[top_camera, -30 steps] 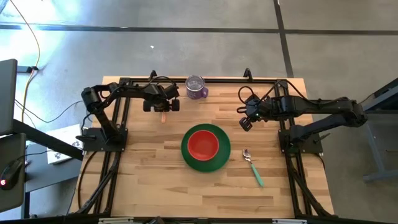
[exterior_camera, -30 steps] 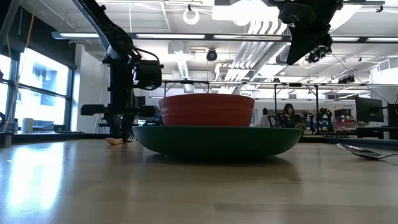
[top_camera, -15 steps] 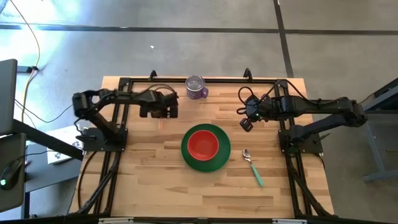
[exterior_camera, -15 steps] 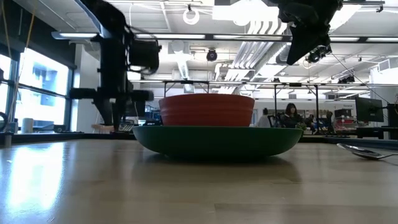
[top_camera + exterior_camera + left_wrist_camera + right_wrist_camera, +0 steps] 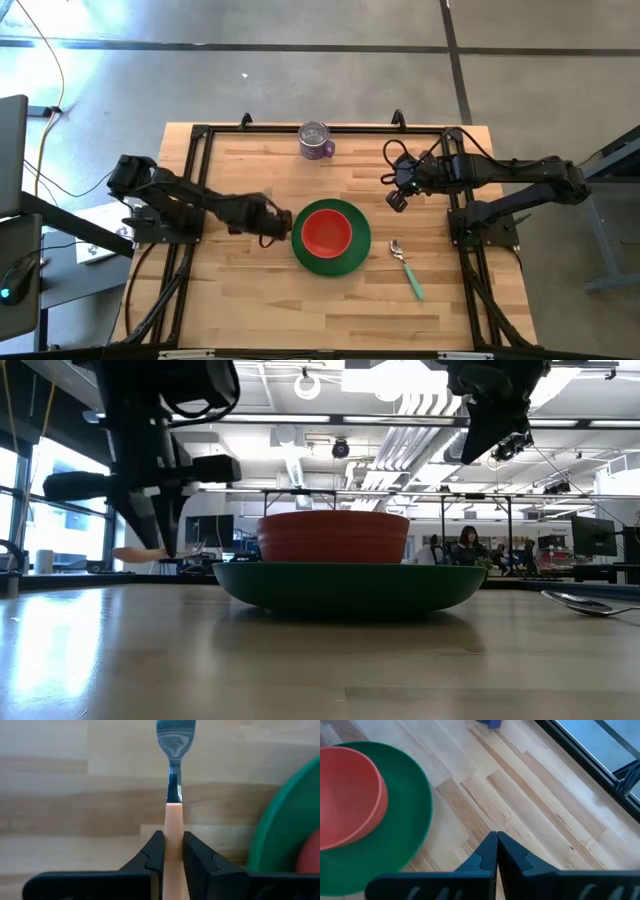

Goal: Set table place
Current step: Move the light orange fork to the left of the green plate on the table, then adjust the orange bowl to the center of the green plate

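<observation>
On the plank table (image 5: 330, 300), a teal-handled spoon (image 5: 408, 270) lies nearest the front edge, right of the green plate (image 5: 331, 256) holding the red bowl (image 5: 326, 231). Just left of the plate, the left gripper (image 5: 173, 851) clamps the orange-handled fork (image 5: 173, 815). Farther back, the right gripper (image 5: 496, 844) hangs pressed closed, with a purple mug (image 5: 316, 142) at the far edge.

Grey concrete floor (image 5: 300, 80); bright windows (image 5: 55, 510), ceiling pipes (image 5: 400, 445) behind.
</observation>
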